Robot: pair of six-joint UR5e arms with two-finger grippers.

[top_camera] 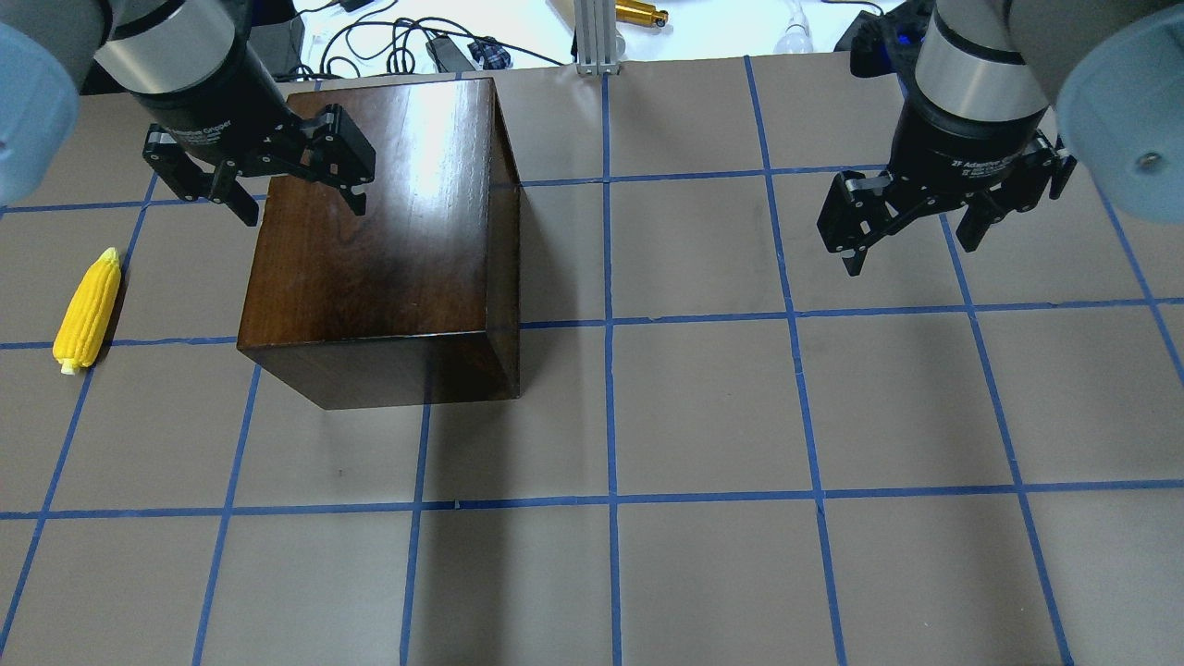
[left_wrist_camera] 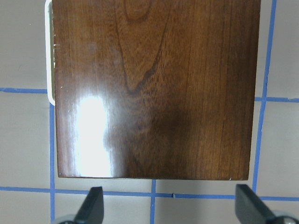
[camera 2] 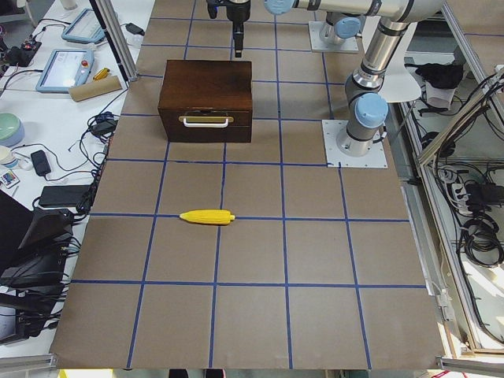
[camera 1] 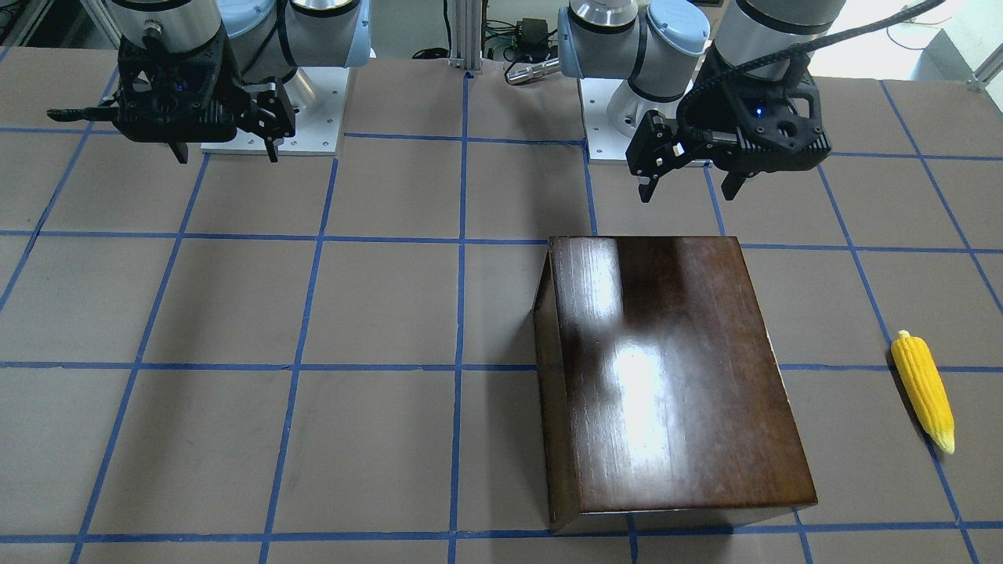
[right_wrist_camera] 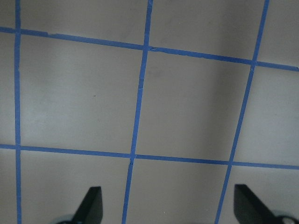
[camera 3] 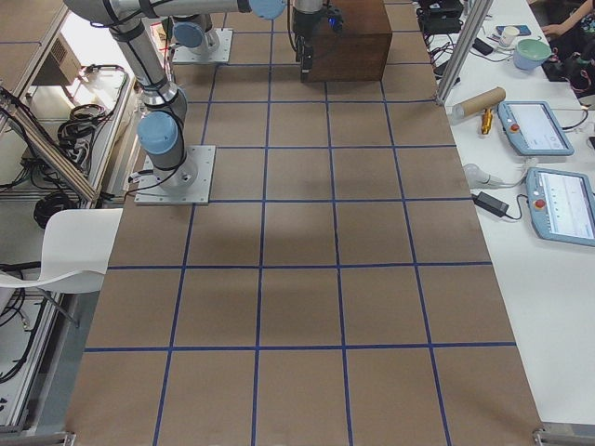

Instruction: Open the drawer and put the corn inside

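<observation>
Now, drawer [camera 2: 236,120] shut, corn [top_camera: 88,310] untouched.
Left fingers [top_camera: 350,176] and right fingers [top_camera: 846,227] spread wide, empty; handle [camera 2: 206,120] lies below, outboard of the left pair: grip squarely, pull straight.

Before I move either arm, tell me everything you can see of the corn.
The corn is a bright yellow toy cob, plastic-looking, with bumpy kernels, tapering to a paler tip. It lies flat on the brown table, along a blue tape line, on the robot's left of the dark wooden box, well apart from it. Only the table touches it.
</observation>
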